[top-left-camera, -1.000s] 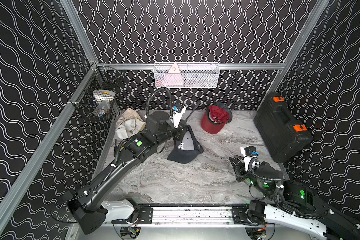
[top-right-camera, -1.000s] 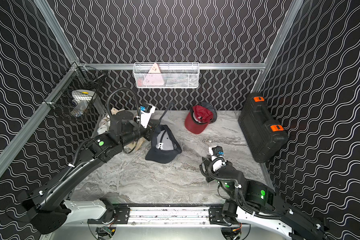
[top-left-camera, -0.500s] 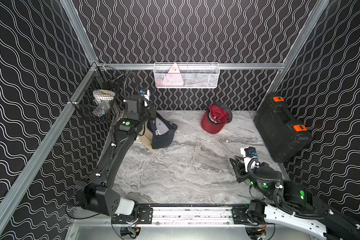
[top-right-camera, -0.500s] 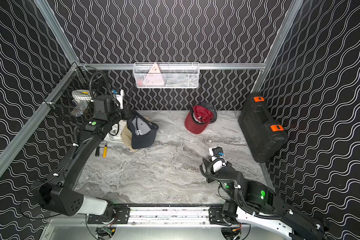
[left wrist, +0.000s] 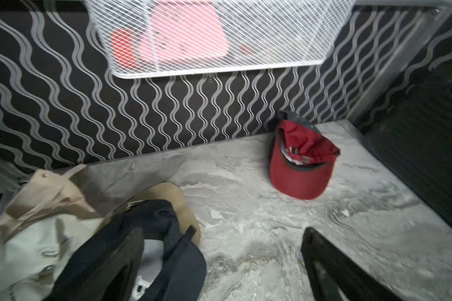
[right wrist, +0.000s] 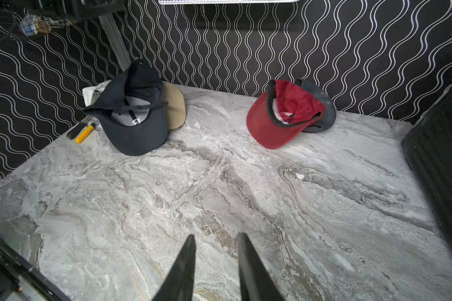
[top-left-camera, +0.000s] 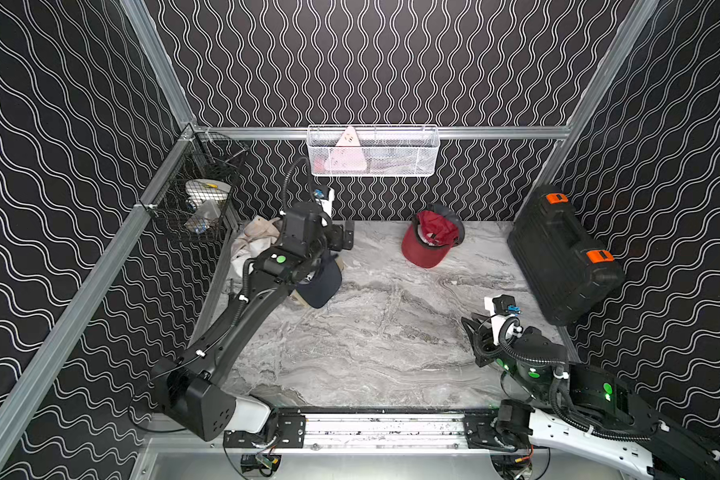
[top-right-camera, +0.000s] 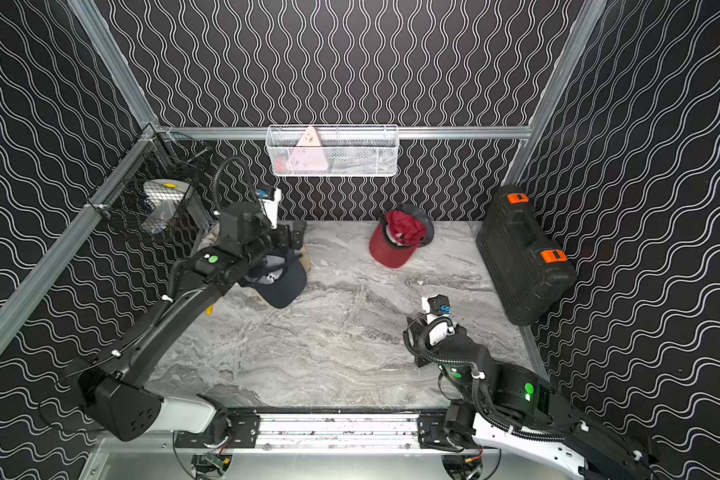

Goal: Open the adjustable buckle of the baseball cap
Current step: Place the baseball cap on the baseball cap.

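We find the navy fabric baseball cap [right wrist: 138, 133] upside down at the back left of the marble table [right wrist: 219, 182], atop a tan peaked cap [right wrist: 174, 106]. Our left gripper [left wrist: 223, 232] moves high above it, fingers [left wrist: 110, 260] spread wide and empty; the right gripper [right wrist: 216, 235] hovers well apart, fingers [right wrist: 183, 265] slightly parted, holding nothing. Risk, we judge: a one-armed tug on the strap [right wrist: 138, 106] drags the unpinned cap, or pinches tan cloth.

Bare desk [top-left-camera: 371, 332] open through the centre and toward 6 o'clock, navy cap [top-left-camera: 323, 284] heaped on a tan cap [right wrist: 174, 106] at 10 o'clock, left arm [top-left-camera: 242, 320] slanting over 8 o'clock, red cap [top-left-camera: 422, 249] at 1 o'clock, black case [top-left-camera: 566, 257] walling 3 o'clock, wire basket [top-left-camera: 391, 156] overhanging 12 o'clock
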Tool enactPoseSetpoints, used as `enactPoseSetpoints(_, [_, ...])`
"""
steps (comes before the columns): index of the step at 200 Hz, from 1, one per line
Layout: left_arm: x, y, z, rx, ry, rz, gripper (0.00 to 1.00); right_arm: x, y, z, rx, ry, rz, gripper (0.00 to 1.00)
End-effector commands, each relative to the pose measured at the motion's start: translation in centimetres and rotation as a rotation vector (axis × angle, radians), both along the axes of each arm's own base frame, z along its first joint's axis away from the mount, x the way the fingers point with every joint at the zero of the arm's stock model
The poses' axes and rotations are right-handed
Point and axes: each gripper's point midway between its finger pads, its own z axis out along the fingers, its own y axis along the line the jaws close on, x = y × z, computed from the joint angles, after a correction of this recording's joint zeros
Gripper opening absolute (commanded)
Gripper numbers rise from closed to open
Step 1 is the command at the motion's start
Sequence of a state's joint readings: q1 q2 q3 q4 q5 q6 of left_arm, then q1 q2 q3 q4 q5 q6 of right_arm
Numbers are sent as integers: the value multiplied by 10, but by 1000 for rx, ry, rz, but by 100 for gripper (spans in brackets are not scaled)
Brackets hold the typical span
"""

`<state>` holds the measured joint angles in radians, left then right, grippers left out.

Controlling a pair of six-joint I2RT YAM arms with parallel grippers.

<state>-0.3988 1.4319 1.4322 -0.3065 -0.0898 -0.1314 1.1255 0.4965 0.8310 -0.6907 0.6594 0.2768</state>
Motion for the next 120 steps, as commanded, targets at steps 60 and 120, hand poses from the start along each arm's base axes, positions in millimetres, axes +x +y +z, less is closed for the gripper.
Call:
enactPoseSetpoints(60, [41, -100, -75, -220, 192, -302, 99, 0, -14, 6, 40, -15, -52, 31])
enactPoseSetpoints(120, [101, -132, -162, -227, 281, -270, 98, 0, -12, 4, 36, -17, -44, 32])
